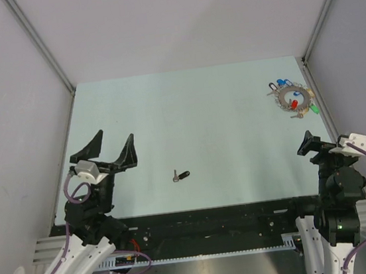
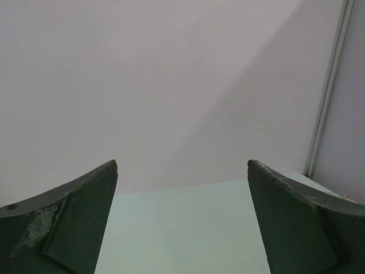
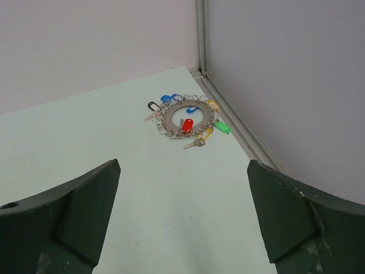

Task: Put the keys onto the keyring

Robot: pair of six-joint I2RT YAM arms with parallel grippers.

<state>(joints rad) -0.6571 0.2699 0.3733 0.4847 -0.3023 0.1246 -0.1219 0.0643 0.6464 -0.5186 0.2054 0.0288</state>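
One loose key (image 1: 180, 176) with a dark head lies alone on the pale green table (image 1: 223, 139), near the front middle. The keyring (image 1: 293, 99) rests at the far right, close to the wall, with keys fanned round it. In the right wrist view the keyring (image 3: 187, 119) carries a red-headed key (image 3: 186, 124), a green one (image 3: 222, 127) and a blue one (image 3: 168, 97). My left gripper (image 1: 116, 134) hangs open above the front left, left of the loose key. My right gripper (image 1: 315, 145) is open at the front right, nearer than the ring. Neither left gripper (image 2: 182, 162) nor right gripper (image 3: 183, 162) holds anything.
White walls enclose the table on three sides, with aluminium corner posts (image 1: 319, 20). A metal rail (image 3: 239, 125) runs along the right edge just beyond the keyring. A black frame (image 1: 214, 223) borders the near edge by the arm bases.
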